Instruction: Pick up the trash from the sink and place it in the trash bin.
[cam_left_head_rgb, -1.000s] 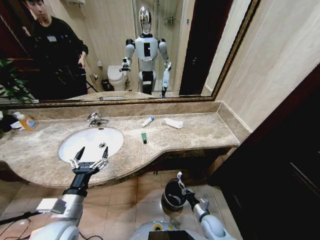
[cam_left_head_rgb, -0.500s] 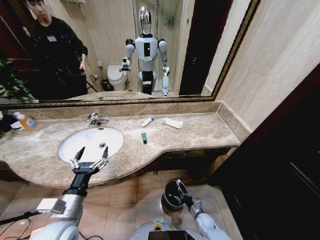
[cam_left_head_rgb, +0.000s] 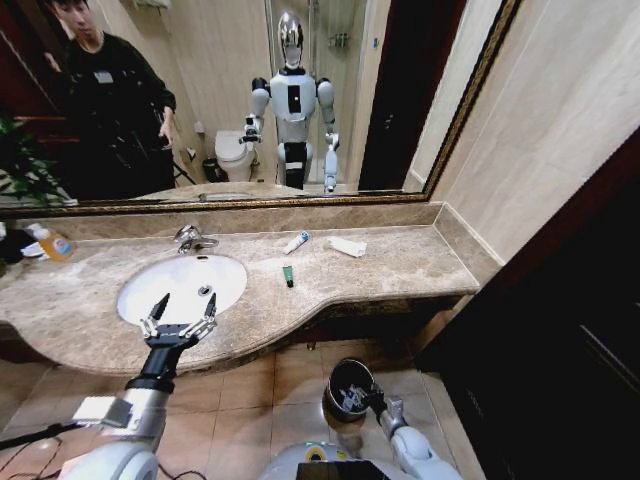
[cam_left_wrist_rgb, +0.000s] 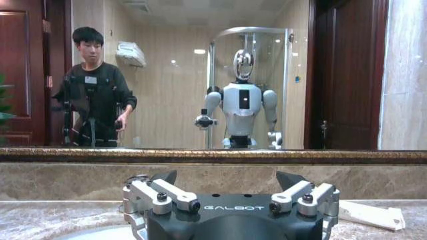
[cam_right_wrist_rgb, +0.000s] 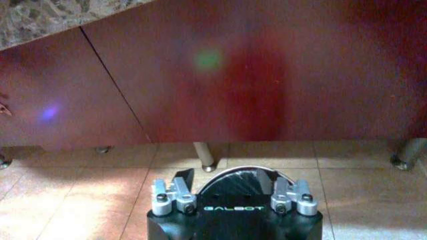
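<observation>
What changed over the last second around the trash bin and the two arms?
The right gripper, low over the trash bin, held a small white piece a second ago; that piece now lies inside the bin, the jaws stand open, and the arm has moved down toward the bin. The left gripper stayed open at the front edge of the sink. The white tube, dark green tube and flat packet stayed on the counter.
</observation>
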